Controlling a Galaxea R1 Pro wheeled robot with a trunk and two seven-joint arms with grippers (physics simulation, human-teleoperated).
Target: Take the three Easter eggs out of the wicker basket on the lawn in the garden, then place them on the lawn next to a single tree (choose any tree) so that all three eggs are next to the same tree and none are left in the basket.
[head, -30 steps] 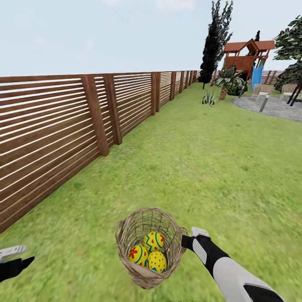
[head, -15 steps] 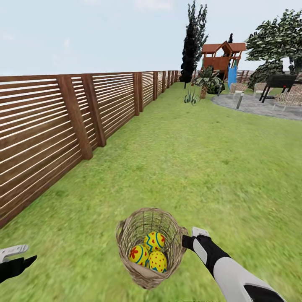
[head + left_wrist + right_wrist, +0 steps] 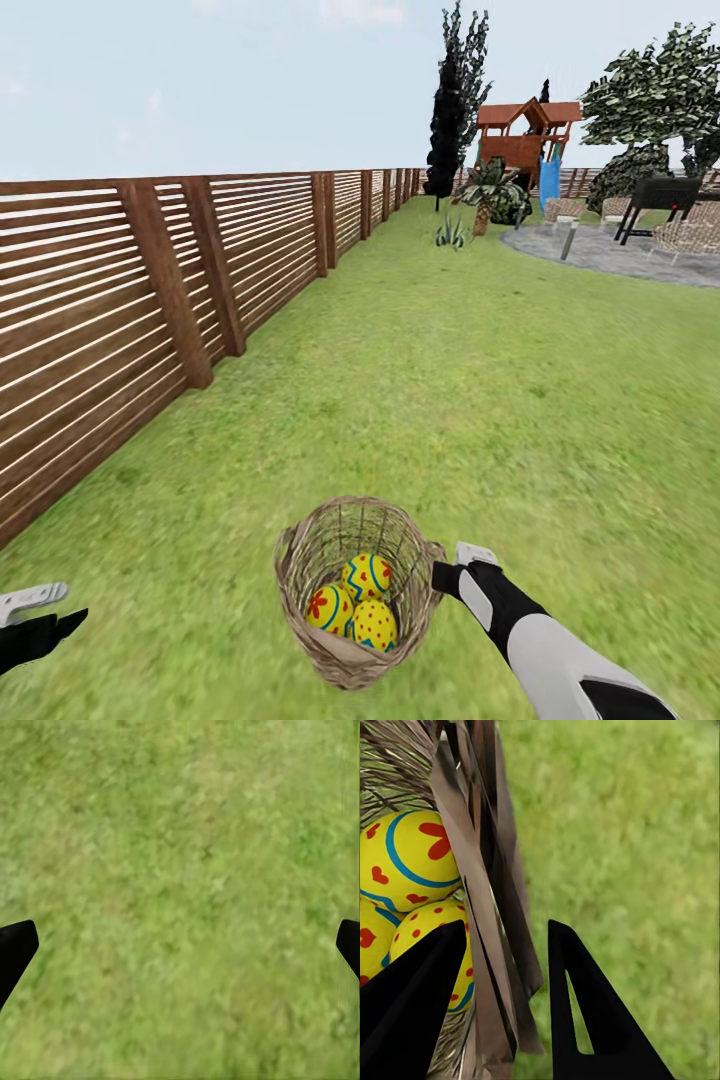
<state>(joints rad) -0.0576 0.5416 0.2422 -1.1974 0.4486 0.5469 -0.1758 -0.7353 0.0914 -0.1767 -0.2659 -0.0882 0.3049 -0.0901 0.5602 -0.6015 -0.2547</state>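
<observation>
The wicker basket (image 3: 300, 548) sits low in the head view, over the lawn (image 3: 470, 400). Three yellow Easter eggs with blue lines and red marks lie inside: one (image 3: 368, 575) behind, two (image 3: 329, 608) (image 3: 375, 624) in front. My right gripper (image 3: 452, 570) is shut on the basket's right rim. In the right wrist view its fingers straddle the woven wall (image 3: 491, 907), with the eggs (image 3: 405, 859) just inside. My left gripper (image 3: 35, 610) hangs open over bare grass (image 3: 180, 870), well left of the basket. A tree with a dense dark crown (image 3: 655, 95) stands far off at the right.
A brown slatted fence (image 3: 150, 290) runs along the left. Far ahead are a tall dark cypress (image 3: 455, 90), a short palm (image 3: 487, 190), a spiky plant (image 3: 450, 235) and a wooden play tower (image 3: 525, 130). A grey paved area (image 3: 620, 255) with a black stand (image 3: 660, 195) lies at the right.
The whole view has swung right, so the fence and far trees have slid left in the picture. The basket, eggs and both grippers keep their places in view.
</observation>
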